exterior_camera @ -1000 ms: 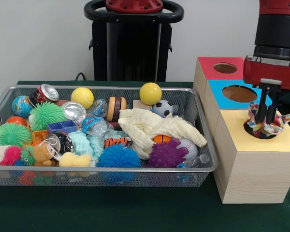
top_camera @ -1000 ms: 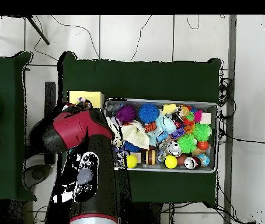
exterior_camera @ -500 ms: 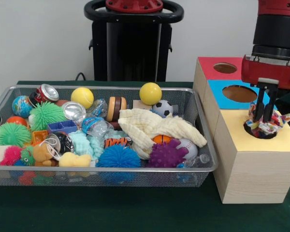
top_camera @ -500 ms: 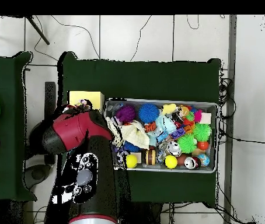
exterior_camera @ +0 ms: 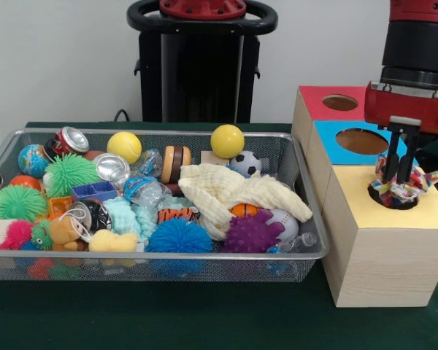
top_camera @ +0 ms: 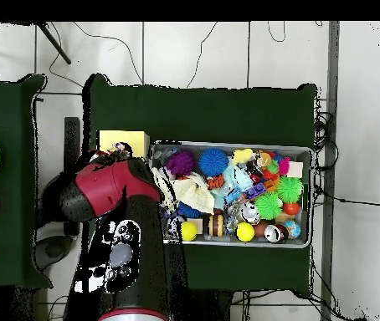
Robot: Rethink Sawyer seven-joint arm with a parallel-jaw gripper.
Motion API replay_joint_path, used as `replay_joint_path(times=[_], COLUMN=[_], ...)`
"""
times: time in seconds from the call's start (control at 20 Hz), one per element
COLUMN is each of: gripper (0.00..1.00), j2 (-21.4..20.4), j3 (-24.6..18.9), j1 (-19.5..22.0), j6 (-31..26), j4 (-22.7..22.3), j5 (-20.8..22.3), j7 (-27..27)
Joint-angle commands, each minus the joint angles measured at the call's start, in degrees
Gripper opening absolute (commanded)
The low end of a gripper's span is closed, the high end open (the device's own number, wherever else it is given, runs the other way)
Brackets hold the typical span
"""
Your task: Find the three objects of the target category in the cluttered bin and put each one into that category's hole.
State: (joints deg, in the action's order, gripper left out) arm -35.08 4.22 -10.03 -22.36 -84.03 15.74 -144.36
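Patterned cloth [exterior_camera: 403, 187] in yellow box's hole [exterior_camera: 391, 198]

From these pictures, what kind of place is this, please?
Probably a robotics lab set up for a sorting test. A red arm works at a table with a green cloth, a mesh bin of mixed toys, and wooden boxes with coloured tops and holes.

Probably a robotics lab: pedestal-mounted arm [exterior_camera: 416, 58], green-clothed table [exterior_camera: 168, 313], wire bin [exterior_camera: 160, 266] of test toys, cables [top_camera: 227, 42] trailing across tiled floor [top_camera: 365, 125].
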Motion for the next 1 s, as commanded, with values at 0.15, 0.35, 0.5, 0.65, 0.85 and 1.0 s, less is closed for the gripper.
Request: replay_joint_path(times=[0.15,0.35,0.5,0.65,0.85,1.0], gripper=[0.0,0.0,0.0,0.0,0.0,0.0], j2=[1.92,2.94,4.74,6.64,9.8,12.37], j3=[-0.55,1.03,3.03,4.82,7.59,9.4], j1=[-0.39,-1.16,-2.25,-3.58,-5.67,-6.96], j6=[-3.65,-1.53,0.79,2.39,5.88,8.58], j4=[-3.87,-3.01,-1.96,-0.87,0.51,1.89], j5=[6.73,8.99,10.97,12.38,12.95,12.07], j7=[5.8,5.05,2.72,0.35,-2.92,-5.07])
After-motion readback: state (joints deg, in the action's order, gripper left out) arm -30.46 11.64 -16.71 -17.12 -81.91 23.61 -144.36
